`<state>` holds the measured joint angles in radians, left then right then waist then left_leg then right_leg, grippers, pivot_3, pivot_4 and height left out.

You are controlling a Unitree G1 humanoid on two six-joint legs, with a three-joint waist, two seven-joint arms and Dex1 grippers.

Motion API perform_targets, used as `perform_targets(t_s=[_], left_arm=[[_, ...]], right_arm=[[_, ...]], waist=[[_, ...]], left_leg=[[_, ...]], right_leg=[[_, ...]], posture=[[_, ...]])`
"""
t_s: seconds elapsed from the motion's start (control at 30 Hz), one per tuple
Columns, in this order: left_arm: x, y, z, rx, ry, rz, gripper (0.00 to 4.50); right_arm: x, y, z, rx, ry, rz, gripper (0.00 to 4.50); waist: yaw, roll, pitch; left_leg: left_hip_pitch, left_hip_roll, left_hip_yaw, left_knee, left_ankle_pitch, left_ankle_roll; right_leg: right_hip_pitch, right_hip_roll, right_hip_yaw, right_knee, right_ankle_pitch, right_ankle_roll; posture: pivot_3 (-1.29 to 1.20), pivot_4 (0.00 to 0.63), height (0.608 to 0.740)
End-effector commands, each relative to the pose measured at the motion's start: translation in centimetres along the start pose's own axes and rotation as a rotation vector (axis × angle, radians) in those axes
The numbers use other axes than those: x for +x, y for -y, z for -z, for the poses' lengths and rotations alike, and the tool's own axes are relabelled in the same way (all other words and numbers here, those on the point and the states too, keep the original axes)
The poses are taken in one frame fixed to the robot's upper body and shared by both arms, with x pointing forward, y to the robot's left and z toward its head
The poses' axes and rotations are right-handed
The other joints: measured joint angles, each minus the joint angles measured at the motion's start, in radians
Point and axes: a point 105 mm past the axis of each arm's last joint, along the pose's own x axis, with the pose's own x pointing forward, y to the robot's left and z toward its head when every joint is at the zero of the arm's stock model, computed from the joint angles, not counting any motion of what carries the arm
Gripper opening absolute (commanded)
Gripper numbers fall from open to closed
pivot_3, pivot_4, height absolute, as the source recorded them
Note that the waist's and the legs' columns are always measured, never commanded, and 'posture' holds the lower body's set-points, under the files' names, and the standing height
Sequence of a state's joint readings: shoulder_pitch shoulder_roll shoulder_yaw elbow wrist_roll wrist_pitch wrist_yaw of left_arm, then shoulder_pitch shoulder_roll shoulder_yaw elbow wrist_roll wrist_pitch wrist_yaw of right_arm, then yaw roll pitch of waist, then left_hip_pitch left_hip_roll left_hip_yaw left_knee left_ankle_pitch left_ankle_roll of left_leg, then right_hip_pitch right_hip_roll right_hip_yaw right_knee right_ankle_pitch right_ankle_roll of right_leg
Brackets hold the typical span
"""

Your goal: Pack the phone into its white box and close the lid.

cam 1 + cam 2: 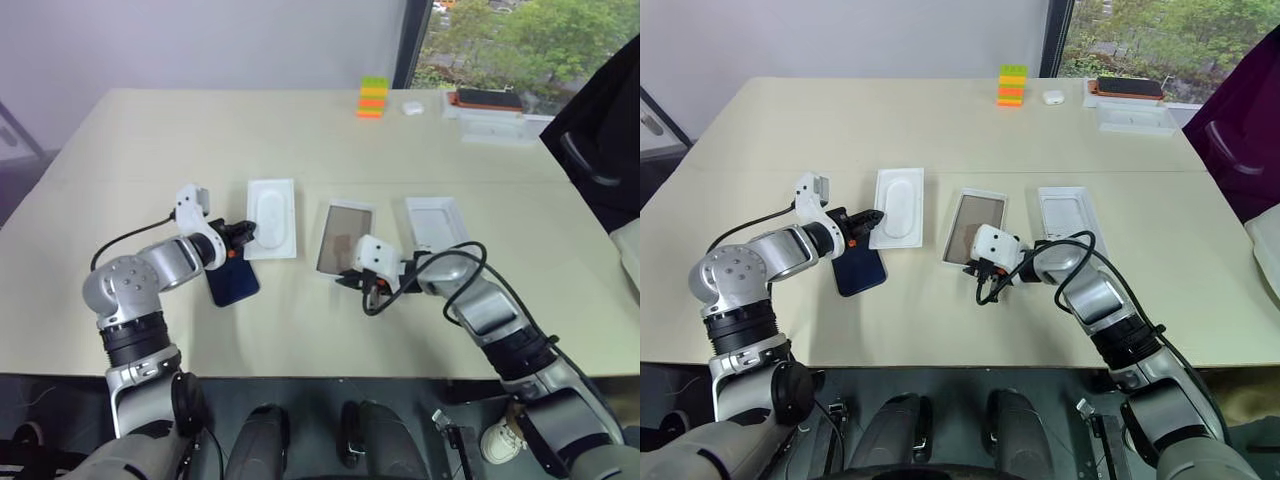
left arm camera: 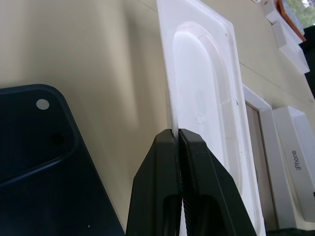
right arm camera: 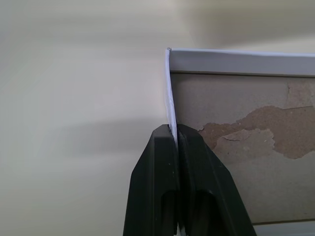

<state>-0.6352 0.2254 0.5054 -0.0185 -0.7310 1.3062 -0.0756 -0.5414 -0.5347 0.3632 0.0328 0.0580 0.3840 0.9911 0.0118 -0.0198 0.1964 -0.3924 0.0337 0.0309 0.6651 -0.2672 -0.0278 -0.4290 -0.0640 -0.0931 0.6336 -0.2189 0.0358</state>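
- My left gripper (image 1: 247,234) has its jaws clamped on the thin edge of the insert (image 1: 272,217), the white sheet with a rounded recess that is held up off the desk, about midway between its near and far edges, left of centre. I read that pinch as a way to pick the insert up, since it is part of the packing.
- My right gripper (image 3: 173,132) has its jaws closed on the near side wall of the box (image 1: 346,238), at a near corner. The wrist view shows the wall between the black fingers (image 3: 152,167), and the tan floor is bare. I judge this grip is there to steady the tray or slide it toward the phone.
- The phone (image 1: 232,282) lies flat on the desk, just beside and partly under my left wrist, nearer the front edge than the insert. It is not in the box; the insert sits between them.
- The lid (image 1: 436,222) rests flat just right of the box, plain inner face up, ready for closing later.
- Coloured blocks (image 1: 373,97), a small white item (image 1: 412,108) and another white box (image 1: 497,120) with an orange-edged device (image 1: 488,98) on top sit along the far edge, well apart from the work.
- The packing proper has not begun.
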Motion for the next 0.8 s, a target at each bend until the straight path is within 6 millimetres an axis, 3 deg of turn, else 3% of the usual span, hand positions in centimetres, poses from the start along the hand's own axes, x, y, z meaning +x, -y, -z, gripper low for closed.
perform_targets(t_s=[0.03, 0.17, 0.3, 0.5, 0.6, 0.73, 0.8], left_arm=[[-0.2, 1.3, -1.1, 0.025, 0.042, 0.038, 0.00], [-0.4, 2.3, -1.2, 0.045, 0.041, 0.066, 0.00], [-0.6, 3.2, -1.4, 0.040, 0.043, 0.085, 0.00], [-0.9, 3.7, -1.1, 0.047, 0.029, 0.093, 0.00], [-1.0, 3.8, -1.1, 0.048, 0.026, 0.093, 0.00], [-1.2, 4.2, -0.7, 0.038, 0.014, 0.104, 0.00], [-1.2, 4.4, -0.2, 0.041, -0.001, 0.107, 0.00]], right_arm=[[-0.8, -0.2, -1.6, -0.060, 0.062, -0.014, 0.16], [-1.3, -2.5, -2.5, -0.085, 0.112, -0.115, 0.16], [-0.9, -3.5, -2.7, -0.079, 0.116, -0.131, 0.16], [0.2, -3.3, -2.4, -0.086, 0.106, -0.099, 0.16], [0.3, -2.6, -2.7, -0.090, 0.114, -0.063, 0.98], [-0.7, -1.8, -3.9, -0.060, 0.164, -0.046, 2.97], [-1.7, -1.2, -4.6, -0.032, 0.198, -0.036, 2.97]], waist=[[0.000, 0.000, 0.000], [0.000, 0.000, 0.000], [0.000, -0.001, 0.000], [-0.001, -0.001, 0.000], [-0.001, -0.001, 0.000], [0.000, -0.001, 0.000], [0.001, -0.001, 0.001]], left_leg=[[0.000, 0.000, 0.000, 0.000, 0.000, 0.000], [0.000, 0.000, 0.000, 0.000, 0.000, 0.000], [0.000, 0.000, -0.001, 0.000, 0.000, 0.000], [0.000, 0.000, -0.002, 0.000, 0.000, 0.000], [0.000, 0.000, -0.002, 0.000, 0.000, 0.000], [0.000, 0.000, -0.002, 0.000, 0.000, 0.000], [0.000, 0.000, -0.002, 0.000, 0.000, 0.000]], right_leg=[[0.000, 0.000, 0.000, 0.000, 0.000, 0.000], [0.000, 0.000, 0.000, 0.000, 0.000, 0.000], [0.000, 0.000, 0.000, 0.000, 0.000, 0.000], [0.000, 0.000, 0.000, 0.000, 0.000, 0.000], [0.000, 0.000, 0.000, 0.000, 0.000, 0.000], [0.000, 0.000, 0.000, 0.000, 0.000, 0.000], [0.000, 0.000, 0.000, 0.000, 0.000, 0.000]], posture=[[0.00, 0.150, 0.740], [0.00, 0.150, 0.740], [0.00, 0.150, 0.740], [0.00, 0.150, 0.740], [0.00, 0.150, 0.740], [0.00, 0.150, 0.740], [0.00, 0.150, 0.740]])
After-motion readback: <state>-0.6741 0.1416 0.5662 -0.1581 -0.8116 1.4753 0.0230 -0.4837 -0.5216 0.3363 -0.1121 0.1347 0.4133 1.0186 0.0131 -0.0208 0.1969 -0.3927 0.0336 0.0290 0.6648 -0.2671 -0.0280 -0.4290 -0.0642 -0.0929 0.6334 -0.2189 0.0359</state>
